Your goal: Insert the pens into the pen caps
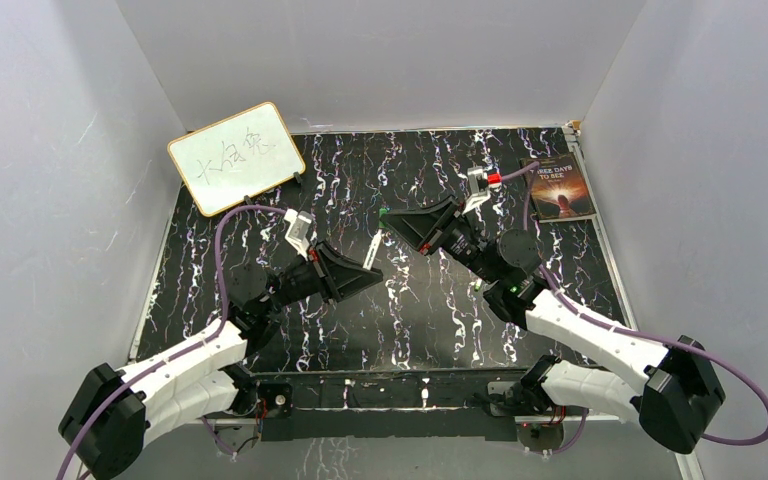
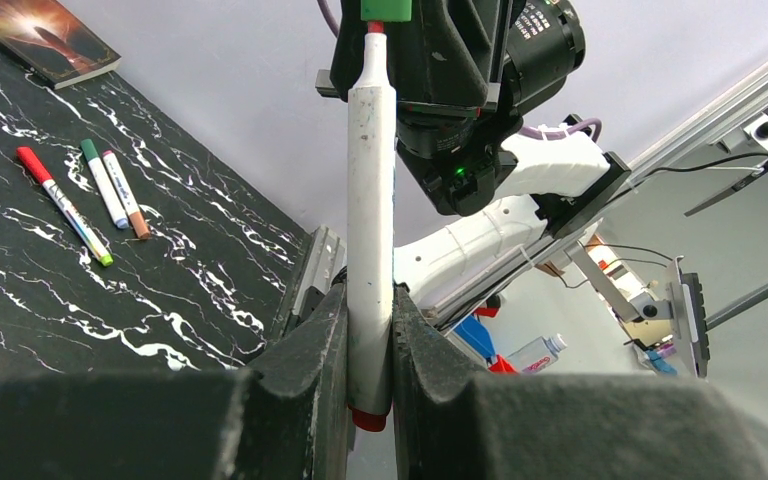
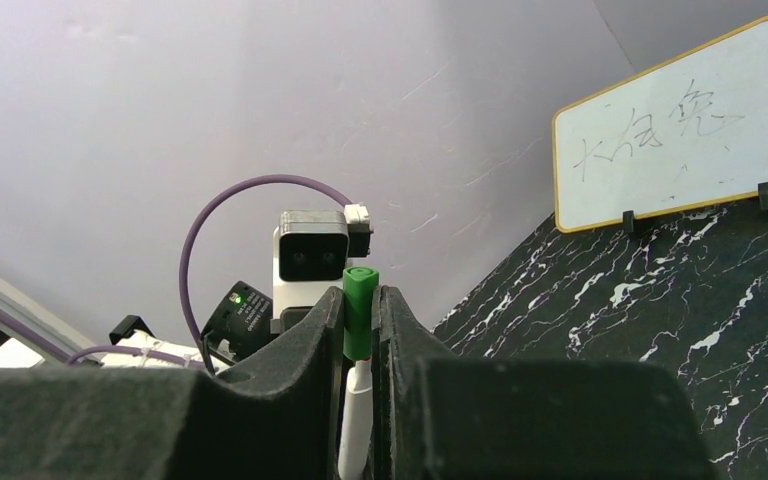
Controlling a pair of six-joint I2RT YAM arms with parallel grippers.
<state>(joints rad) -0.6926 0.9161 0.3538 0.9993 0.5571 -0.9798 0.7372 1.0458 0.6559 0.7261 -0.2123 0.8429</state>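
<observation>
Pen (image 2: 371, 200) tip at the green cap (image 3: 358, 305), held above the middle of the bench (image 1: 420, 300)

Our left pincer (image 2: 370, 340) is clamped on the white pen, whose long axis runs straight toward the cap pinched in our right pincer (image 3: 358, 330). They line up end to end. The pincer fingers and the frame edge hide the cap's mouth, so we cannot tell how far the tip is in.

The black worktop (image 1: 410, 320), veined with white streaks, carries a yellow-framed whiteboard (image 1: 236, 157) propped at its far left corner. A book (image 1: 560, 187) lies flat near the far right edge, and three pens (image 2: 105, 185) lie side by side near the book.
</observation>
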